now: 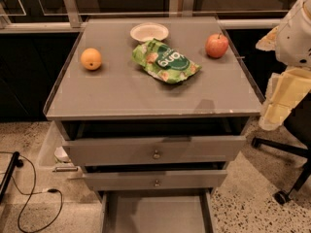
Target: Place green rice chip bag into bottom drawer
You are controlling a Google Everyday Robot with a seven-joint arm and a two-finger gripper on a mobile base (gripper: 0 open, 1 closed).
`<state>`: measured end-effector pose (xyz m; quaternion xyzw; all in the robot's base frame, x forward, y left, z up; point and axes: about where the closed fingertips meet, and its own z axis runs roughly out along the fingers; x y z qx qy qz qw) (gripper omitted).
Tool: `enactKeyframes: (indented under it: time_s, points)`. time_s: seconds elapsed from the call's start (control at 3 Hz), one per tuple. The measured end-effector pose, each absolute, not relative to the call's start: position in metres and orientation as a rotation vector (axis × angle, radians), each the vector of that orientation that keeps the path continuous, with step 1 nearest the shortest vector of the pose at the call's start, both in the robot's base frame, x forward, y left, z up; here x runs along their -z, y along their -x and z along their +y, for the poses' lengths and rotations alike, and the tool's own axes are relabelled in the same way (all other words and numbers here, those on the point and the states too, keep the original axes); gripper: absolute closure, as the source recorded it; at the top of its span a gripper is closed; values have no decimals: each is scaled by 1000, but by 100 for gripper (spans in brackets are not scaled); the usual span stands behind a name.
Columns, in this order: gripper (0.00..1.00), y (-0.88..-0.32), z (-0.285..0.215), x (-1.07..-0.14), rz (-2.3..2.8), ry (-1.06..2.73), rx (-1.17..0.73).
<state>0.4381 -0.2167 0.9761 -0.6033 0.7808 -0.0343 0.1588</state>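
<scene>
Gripper (272, 116) hung at the right edge of my view, beside the cabinet's right front corner and above the level of its top. It was well apart from the bag, so it carried none of the task's load. It stood fully open.

Moving outward from there, the apple (216, 45) sat nearest on the cabinet top (121, 98). The green rice chip bag (165, 62) lay flat near the middle with the white bowl (149, 32) just behind it, and the orange (91, 58) was far left. Below, the top drawer (155, 152) and middle drawer (156, 181) each stood a little ajar. The bottom drawer (155, 215) was pulled out furthest, its floor bare.

My worries were these. The bag was flat, slick foil, so a shallow pinch might slide off or only crease it. An approach from the right might sweep past the apple and send it rolling. A pushed bag would nudge the bowl. On the way down, the two ajar drawers stuck out over the back of the bottom one. A release made too far back could snag the bag on their fronts.
</scene>
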Motion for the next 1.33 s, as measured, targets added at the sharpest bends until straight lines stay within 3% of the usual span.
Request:
enactKeyframes:
  time_s: [0.67,1.33]
  points:
    - [0,-444,-209,-977,2199,1733,118]
    - [0,-506,-160,-966,1916,1764,36]
